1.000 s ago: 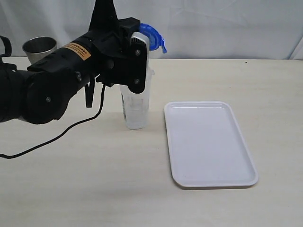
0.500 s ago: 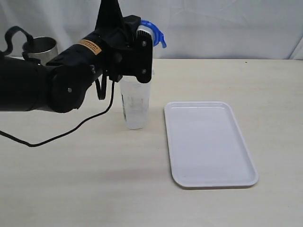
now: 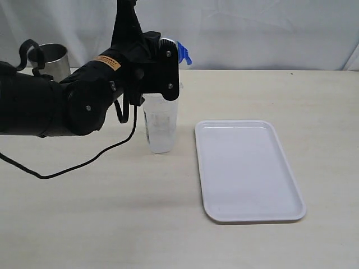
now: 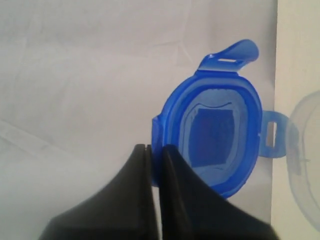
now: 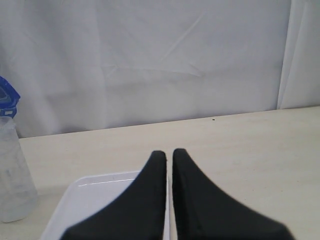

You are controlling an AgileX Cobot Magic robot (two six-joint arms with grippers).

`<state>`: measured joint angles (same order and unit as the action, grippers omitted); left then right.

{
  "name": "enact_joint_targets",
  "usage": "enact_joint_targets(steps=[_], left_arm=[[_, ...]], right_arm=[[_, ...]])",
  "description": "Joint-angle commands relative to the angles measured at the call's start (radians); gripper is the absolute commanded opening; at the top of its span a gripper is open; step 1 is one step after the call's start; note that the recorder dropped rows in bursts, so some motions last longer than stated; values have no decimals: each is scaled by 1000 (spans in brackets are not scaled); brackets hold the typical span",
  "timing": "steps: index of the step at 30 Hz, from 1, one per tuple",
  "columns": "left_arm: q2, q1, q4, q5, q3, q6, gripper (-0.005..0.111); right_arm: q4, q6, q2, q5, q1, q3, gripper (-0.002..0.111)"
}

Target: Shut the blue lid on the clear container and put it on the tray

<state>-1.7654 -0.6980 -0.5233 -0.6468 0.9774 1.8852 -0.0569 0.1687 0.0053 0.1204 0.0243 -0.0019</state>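
arm casing [image 3: 56, 106]: dull matte black, rounded
sticker [image 3: 107, 63]: showing orange with dark print
cable [image 3: 84, 162]: trailing thin, black
screws [image 3: 168, 54]: glinting pale
left hand [image 4: 155, 146]: tapering into black wedges

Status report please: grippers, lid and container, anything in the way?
Both shut: left gripper by the blue lid, right gripper empty. Lid open, clear container upright beside the tray. Nothing between them.

The blue lid [image 4: 215, 135] is seen as glossy, translucent plastic. The clear container [image 3: 161, 126] and the tray [image 3: 247, 168] are formed of smooth plastic.
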Motion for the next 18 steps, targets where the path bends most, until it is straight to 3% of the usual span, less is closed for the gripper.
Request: enact_joint_targets(steps=[1, 18], left_arm=[[39, -12, -8, -21, -42, -27, 0], [43, -47, -121, -17, -47, -59, 0]], right_arm=[[2, 2, -5, -11, 2, 2, 5], [1, 2, -5, -4, 2, 2, 5]])
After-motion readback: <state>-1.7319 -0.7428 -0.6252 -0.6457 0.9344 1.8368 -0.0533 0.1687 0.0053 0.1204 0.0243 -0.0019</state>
